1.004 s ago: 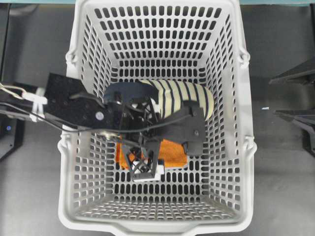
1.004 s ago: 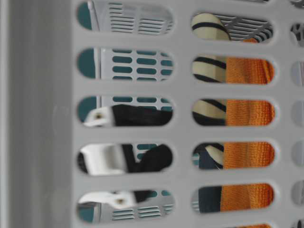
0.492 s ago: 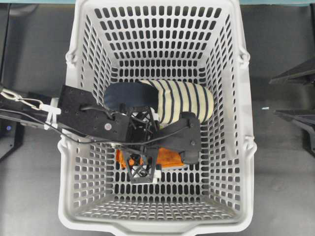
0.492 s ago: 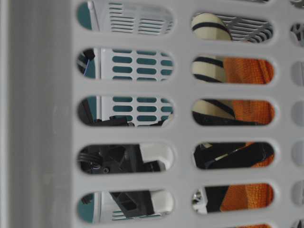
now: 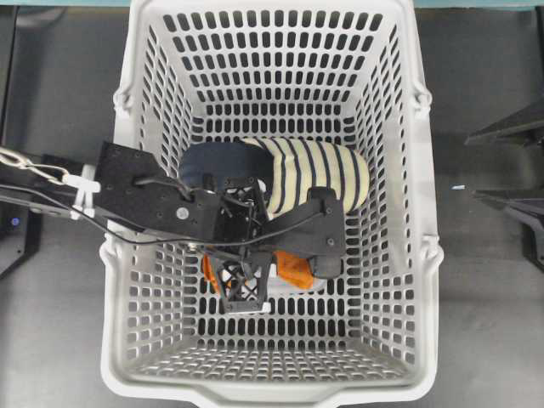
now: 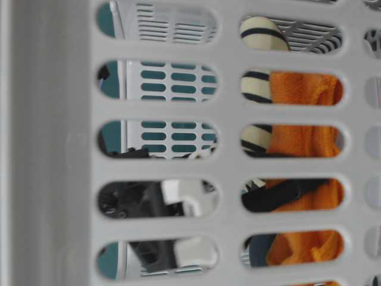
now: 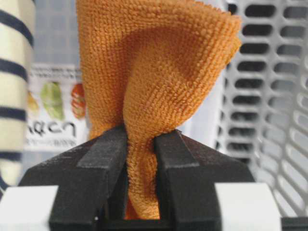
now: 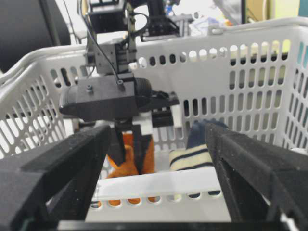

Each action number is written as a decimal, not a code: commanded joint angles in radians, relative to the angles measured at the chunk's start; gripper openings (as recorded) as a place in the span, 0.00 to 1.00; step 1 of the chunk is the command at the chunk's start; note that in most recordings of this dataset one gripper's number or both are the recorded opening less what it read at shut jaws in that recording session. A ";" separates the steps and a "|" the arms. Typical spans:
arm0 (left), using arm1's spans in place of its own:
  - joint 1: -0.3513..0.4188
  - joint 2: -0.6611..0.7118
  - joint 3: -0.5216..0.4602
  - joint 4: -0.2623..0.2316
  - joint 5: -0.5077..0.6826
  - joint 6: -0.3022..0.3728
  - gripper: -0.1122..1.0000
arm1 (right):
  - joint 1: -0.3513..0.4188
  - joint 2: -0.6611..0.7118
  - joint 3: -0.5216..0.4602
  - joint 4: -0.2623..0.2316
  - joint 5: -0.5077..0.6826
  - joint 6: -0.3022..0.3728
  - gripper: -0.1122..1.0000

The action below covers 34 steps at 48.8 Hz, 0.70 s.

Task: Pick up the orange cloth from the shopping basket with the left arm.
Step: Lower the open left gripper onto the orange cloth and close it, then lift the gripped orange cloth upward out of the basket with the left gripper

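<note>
Filling most of the overhead view, the shopping basket (image 5: 127, 212) sits on the dark surface (image 5: 59, 85), slotted grey walls all round. Left arm (image 5: 140, 200) comes in over the basket's left rim and dips to the floor, since the target lies at the bottom. Striped slipper (image 5: 314, 174) lies across the middle of the floor, just behind the arm's wrist; it is not the target, looks untouched. Some printed packet or label (image 7: 53, 110) shows beyond the cloth in the left wrist view, too blurred to name. Orange cloth (image 7: 159, 72) is inside the basket, low, beside the slipper, bunched into an upright fold. Left gripper (image 7: 140, 144) has its fingers (image 7: 103, 154) clamped on that fold, fabric squeezed into the narrow gap between them; pinching a ridge gives a grip a flat cloth wouldn't. Right gripper (image 8: 159, 159) hangs outside the basket, fingers wide apart, nothing between them, parked because the job is the left arm's. Judgement: grasp made, lift out of the basket not yet done; snagging on the slipper is the risk.
</note>
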 commanded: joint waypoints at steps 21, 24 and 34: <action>0.009 -0.146 -0.408 0.003 0.383 0.002 0.21 | -0.002 0.005 -0.003 0.003 -0.029 0.003 0.78; 0.011 -0.146 -0.482 0.003 0.449 0.002 0.20 | -0.002 0.005 -0.003 0.003 -0.034 0.003 0.78; 0.025 -0.112 -0.638 0.003 0.606 0.046 0.21 | -0.002 0.005 -0.003 0.003 -0.037 0.003 0.78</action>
